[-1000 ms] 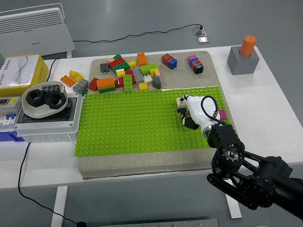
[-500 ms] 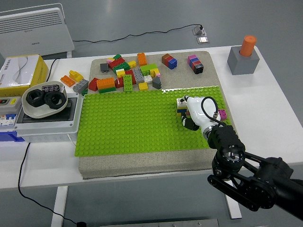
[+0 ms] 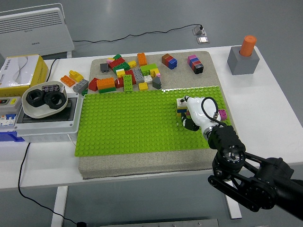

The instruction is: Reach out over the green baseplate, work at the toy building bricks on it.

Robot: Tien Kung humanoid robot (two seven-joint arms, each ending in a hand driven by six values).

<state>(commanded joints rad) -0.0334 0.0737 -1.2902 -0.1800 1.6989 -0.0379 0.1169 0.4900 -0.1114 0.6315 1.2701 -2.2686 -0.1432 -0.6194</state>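
The green baseplate (image 3: pixel 128 120) lies across the middle of the table toward its near edge, and the robot's right hand (image 3: pixel 191 113) is out over the plate's right end, fingers curled down on a small stack of bricks (image 3: pixel 180 110) there, though I can't make out how firm the hold is. I'd say the work has barely begun: nearly the whole plate is bare, and the loose bricks (image 3: pixel 128 75) wait in a heap along the far edge.

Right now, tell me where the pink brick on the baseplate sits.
In the head view the pink brick sits at the green baseplate's right edge, just right of the right hand.
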